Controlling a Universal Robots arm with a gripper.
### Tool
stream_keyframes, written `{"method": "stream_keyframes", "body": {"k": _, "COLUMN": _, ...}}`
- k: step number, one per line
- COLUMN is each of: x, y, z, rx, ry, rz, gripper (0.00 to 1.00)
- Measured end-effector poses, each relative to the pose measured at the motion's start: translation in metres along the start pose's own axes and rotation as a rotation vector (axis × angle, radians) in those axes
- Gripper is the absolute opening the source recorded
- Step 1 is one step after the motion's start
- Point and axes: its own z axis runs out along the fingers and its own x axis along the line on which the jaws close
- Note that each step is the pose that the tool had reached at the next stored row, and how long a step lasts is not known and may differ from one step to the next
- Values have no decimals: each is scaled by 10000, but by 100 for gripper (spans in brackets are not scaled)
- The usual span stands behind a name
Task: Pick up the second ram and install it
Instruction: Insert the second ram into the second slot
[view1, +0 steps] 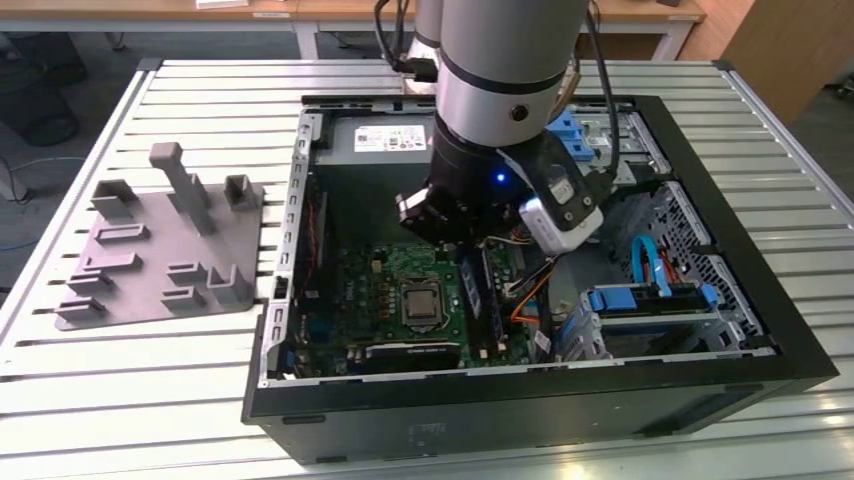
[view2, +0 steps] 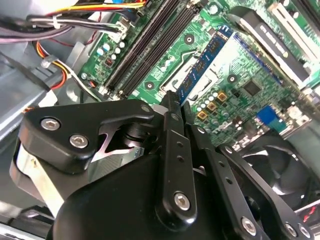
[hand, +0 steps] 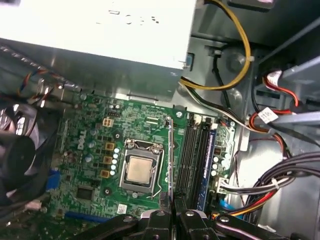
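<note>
Gripper fingers are pinched together on the second ram, a thin blue-green stick held by one end so that its length runs out ahead of the fingertips. In the first wrist view the same stick shows edge-on, a pale line rising from between the fingers over the motherboard.

Holding it on edge like this keeps the contact edge facing the board, which is how a stick must meet a slot. It hangs above the board between the CPU socket and the memory slots, not yet seated. One slot at the far side of the bank already carries a blue stick, so the first ram looks installed.

In the exterior view the arm reaches straight down into the open case, with the gripper low over the board. A grey fixture tray lies on the table at the exterior view's left, well apart from the case.
</note>
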Motion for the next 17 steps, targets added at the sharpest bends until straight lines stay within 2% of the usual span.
{"method": "stream_keyframes", "body": {"k": 6, "x": 0, "y": 0, "z": 12, "rx": -7, "ry": -57, "rz": 983, "gripper": 14}}
{"method": "stream_keyframes", "body": {"k": 8, "x": 1, "y": -1, "z": 17, "rx": -63, "ry": -76, "rz": 1221, "gripper": 14}}
{"method": "stream_keyframes", "body": {"k": 12, "x": 0, "y": -1, "z": 26, "rx": -263, "ry": -115, "rz": 1638, "gripper": 14}}
{"method": "stream_keyframes", "body": {"k": 13, "x": 0, "y": -1, "z": 28, "rx": -280, "ry": -123, "rz": 1735, "gripper": 14}}
{"method": "stream_keyframes", "body": {"k": 15, "x": 0, "y": -2, "z": 36, "rx": -280, "ry": -158, "rz": 2232, "gripper": 14}}
{"method": "stream_keyframes", "body": {"k": 17, "x": 0, "y": -2, "z": 37, "rx": -279, "ry": -163, "rz": 2325, "gripper": 14}}
